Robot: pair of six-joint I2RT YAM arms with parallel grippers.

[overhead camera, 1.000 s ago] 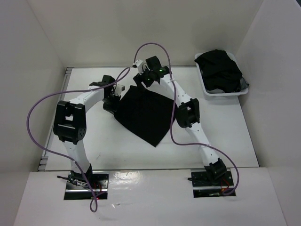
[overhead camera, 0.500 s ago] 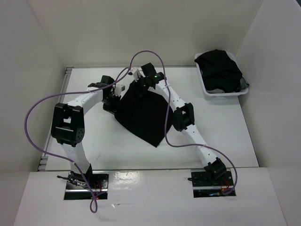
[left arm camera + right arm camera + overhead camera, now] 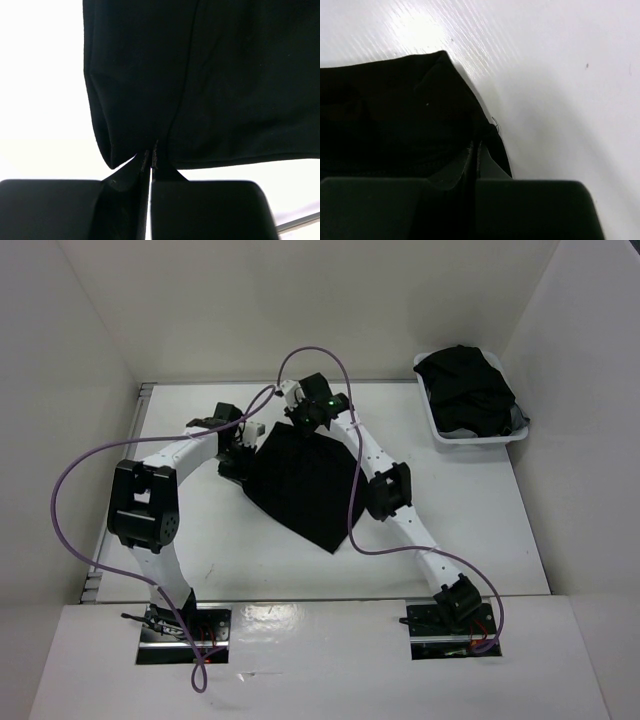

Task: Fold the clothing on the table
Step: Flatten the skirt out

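Near the far edge of the table (image 3: 480,530), your left claw (image 3: 150,156) and right claw (image 3: 475,148) were each clenched on an edge of the clothing (image 3: 305,485), which lay flat toward the table's middle.

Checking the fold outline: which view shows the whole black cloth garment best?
Top external: the thin black cloth garment lies almost whole on the white table. Left wrist shows only a pinched edge; right wrist only a corner.
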